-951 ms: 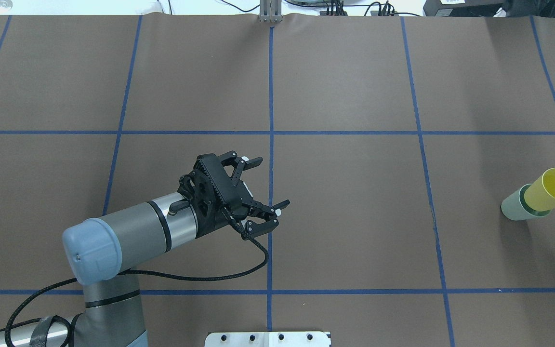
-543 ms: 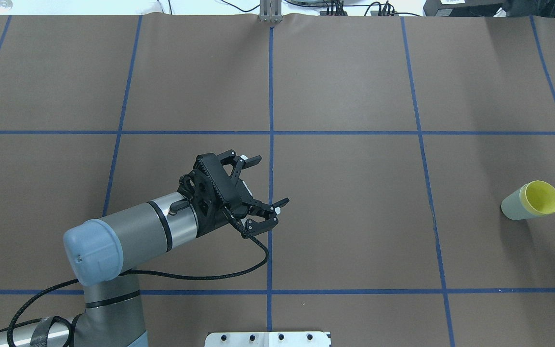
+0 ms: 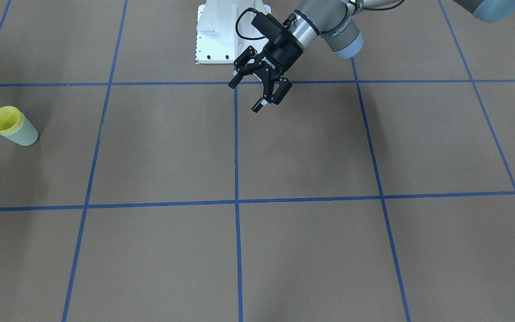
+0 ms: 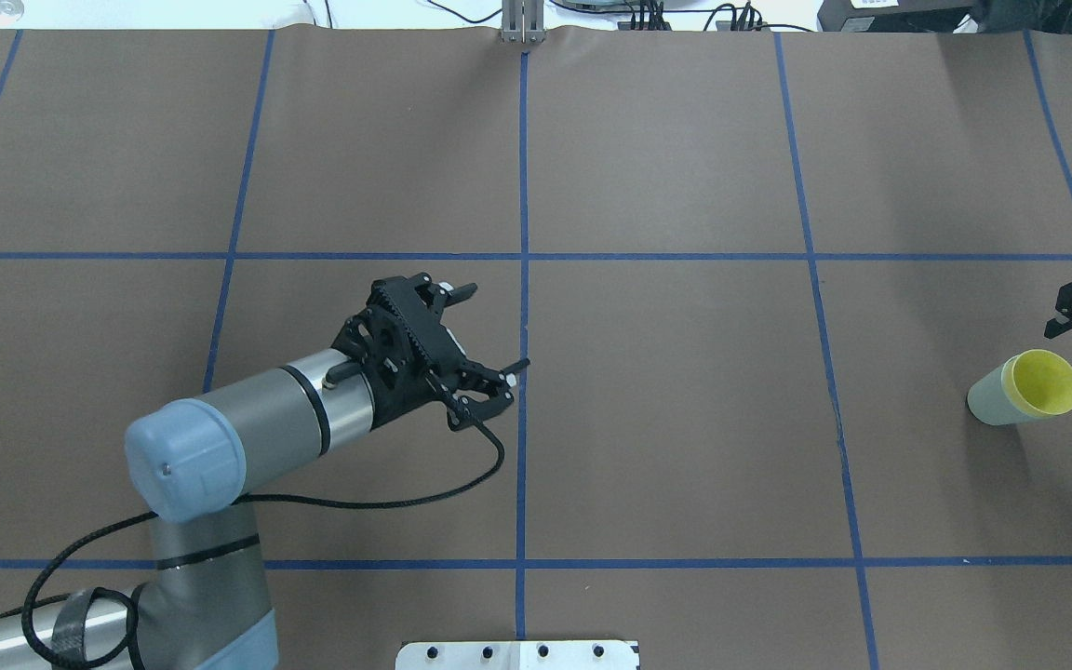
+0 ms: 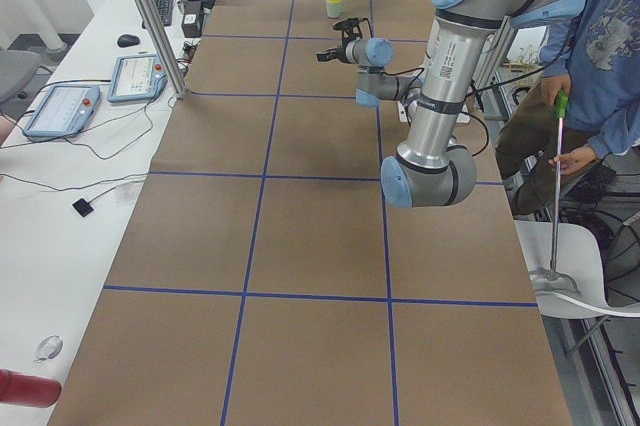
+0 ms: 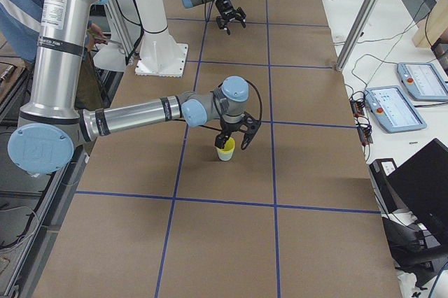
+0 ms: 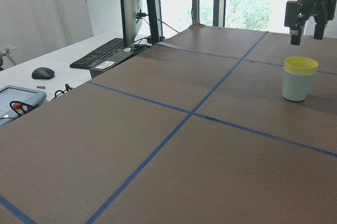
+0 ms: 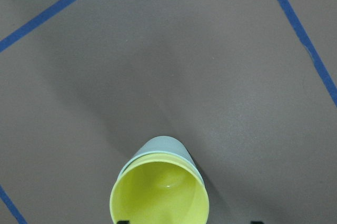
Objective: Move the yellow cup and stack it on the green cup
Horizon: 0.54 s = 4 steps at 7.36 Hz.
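Yellow cup (image 7: 300,65) sits nested inside the green cup (image 7: 298,86), only its rim band showing above the green lip, so the stacking looks done. By my reading, all that is left is for the arm to pull clear. The pair stands upright on the table (image 4: 685,419), directly below the right gripper (image 7: 306,34). That gripper hangs above the rim with a gap between them, touching neither cup. Its fingers are spread wide and hold nothing.

The yellow cup is bright, plain and handleless, mouth up and empty, with a glossy spot on its floor in the right wrist view. It seems seated level, its rim parallel to the green one, with no visible tilt. The green cup is pale, matte and tapered toward its base.

The left gripper (image 4: 499,326) is well apart from the stack, out toward the middle of the table. Its fingers are also spread, with nothing between them.
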Available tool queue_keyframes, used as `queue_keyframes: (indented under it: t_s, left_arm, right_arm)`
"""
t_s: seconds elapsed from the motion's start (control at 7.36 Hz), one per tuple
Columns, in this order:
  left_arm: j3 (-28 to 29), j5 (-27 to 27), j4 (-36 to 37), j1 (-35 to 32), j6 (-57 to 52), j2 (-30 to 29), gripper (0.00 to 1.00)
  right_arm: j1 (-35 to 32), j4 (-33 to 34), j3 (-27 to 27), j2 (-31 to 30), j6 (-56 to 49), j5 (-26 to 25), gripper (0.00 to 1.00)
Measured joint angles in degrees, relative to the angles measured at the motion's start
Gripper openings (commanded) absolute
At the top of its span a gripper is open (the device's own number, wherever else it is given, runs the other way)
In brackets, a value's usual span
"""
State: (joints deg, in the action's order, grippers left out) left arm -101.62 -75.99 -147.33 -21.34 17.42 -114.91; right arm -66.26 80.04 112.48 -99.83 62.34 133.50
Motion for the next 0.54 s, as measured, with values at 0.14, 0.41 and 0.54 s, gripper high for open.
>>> queue_keyframes:
  t_s: [0.14,0.41,0.54]
  left_arm:
    - [0.50,0.27,3.60,-3.93,1.42,1.12,0.99]
    - [2.08,-5.85,17.71,-13.63,8.55,2.36,0.99]
    - [2.35,-11.48,28.43,-18.56,10.36,2.46,0.99]
  right_arm:
    - [-0.31,0.01,-0.20,1.88,-0.71,-1.90,1.00]
    - [-2.18,0.15,-1.46,4.78,-6.95,-4.56,1.00]
    - [-3.64,0.35,-2.71,6.32,-11.01,-4.61,1.00]
